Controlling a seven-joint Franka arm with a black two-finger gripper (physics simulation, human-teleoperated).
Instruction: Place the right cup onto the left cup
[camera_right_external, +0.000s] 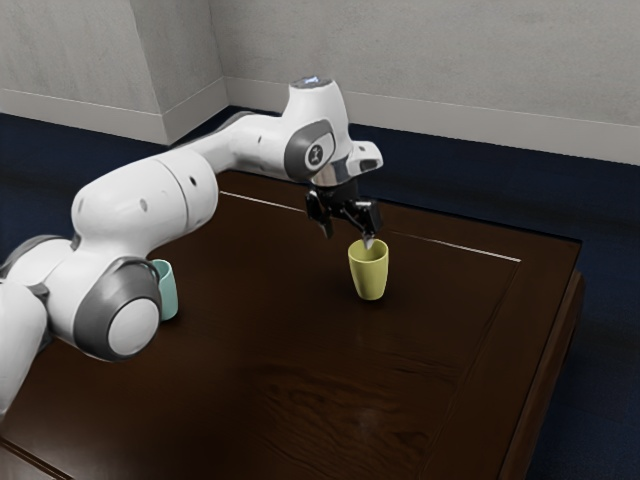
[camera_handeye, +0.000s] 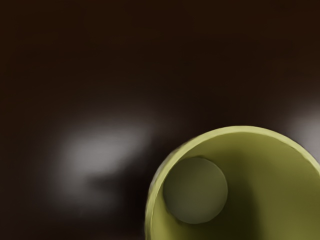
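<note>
The fingers (camera_right_external: 369, 241) are being held spread apart, with nothing being grasped between them. They are being carried low over the counter (camera_right_external: 300, 350) at the end of the white arm (camera_right_external: 145, 205), and their tips are being pointed downward. In the exterior view, one fingertip is being seen at the mouth of the yellow cup (camera_right_external: 370, 275), while the other is being held out past the rim, toward the exterior view's left. Whether the rim is being touched cannot be told.

The yellow cup is being supported upright by the counter, with its mouth being turned upward. In the wrist view, its inside is being looked into from above, and the round bottom is being shown within the curved wall. Light is being reflected in soft, pale patches from the dark surface around it.

The teal cup (camera_right_external: 168, 291) is being supported upright by the counter too, well apart from the yellow one, toward the exterior view's left. It is being partly hidden by a grey-ringed joint of the arm. The two cups are being shown separately, neither being stacked on the other.

Beyond the counter, dark blue flooring (camera_right_external: 470, 200) and grey walls (camera_right_external: 440, 60) are being seen.
</note>
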